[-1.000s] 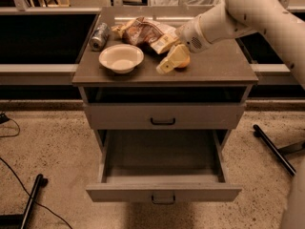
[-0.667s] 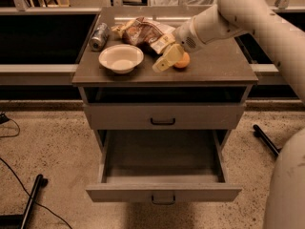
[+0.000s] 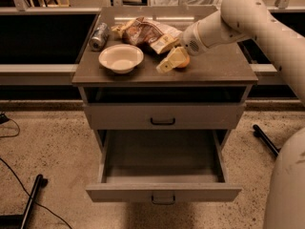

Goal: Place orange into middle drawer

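My arm (image 3: 238, 13) has shifted slightly; tool (image 3: 170, 62) touching the orange (image 3: 185, 61) near the desk's (image 3: 214, 71) front edge; grip I cannot tell.

I see the arm's elbow (image 3: 240, 4) further left than a second ago, now over the far right part of the cabinet top (image 3: 214, 69). The robot's pale body (image 3: 286, 185) fills much more of the near right corner. The gripper (image 3: 167, 65) has drifted only a touch, now just left of the orange (image 3: 185, 61).
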Robot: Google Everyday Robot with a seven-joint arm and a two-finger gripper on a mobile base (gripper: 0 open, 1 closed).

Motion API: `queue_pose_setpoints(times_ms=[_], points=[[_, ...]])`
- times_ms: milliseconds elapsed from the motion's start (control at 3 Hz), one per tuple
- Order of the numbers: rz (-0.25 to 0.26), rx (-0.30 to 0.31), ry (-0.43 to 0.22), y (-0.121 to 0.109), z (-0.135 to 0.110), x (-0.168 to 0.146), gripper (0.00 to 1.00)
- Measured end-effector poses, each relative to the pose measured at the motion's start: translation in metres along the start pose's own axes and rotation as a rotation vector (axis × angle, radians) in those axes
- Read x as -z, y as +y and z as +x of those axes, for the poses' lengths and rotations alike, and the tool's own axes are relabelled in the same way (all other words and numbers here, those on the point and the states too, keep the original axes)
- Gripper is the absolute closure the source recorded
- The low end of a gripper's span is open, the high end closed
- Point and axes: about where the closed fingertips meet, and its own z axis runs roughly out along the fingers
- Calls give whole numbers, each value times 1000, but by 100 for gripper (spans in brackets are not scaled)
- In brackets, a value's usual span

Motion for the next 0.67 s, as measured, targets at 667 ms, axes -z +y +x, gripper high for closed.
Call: queue_pose_setpoints(times_ms=[667], points=[[23, -39, 43, -9, 27, -2, 7]])
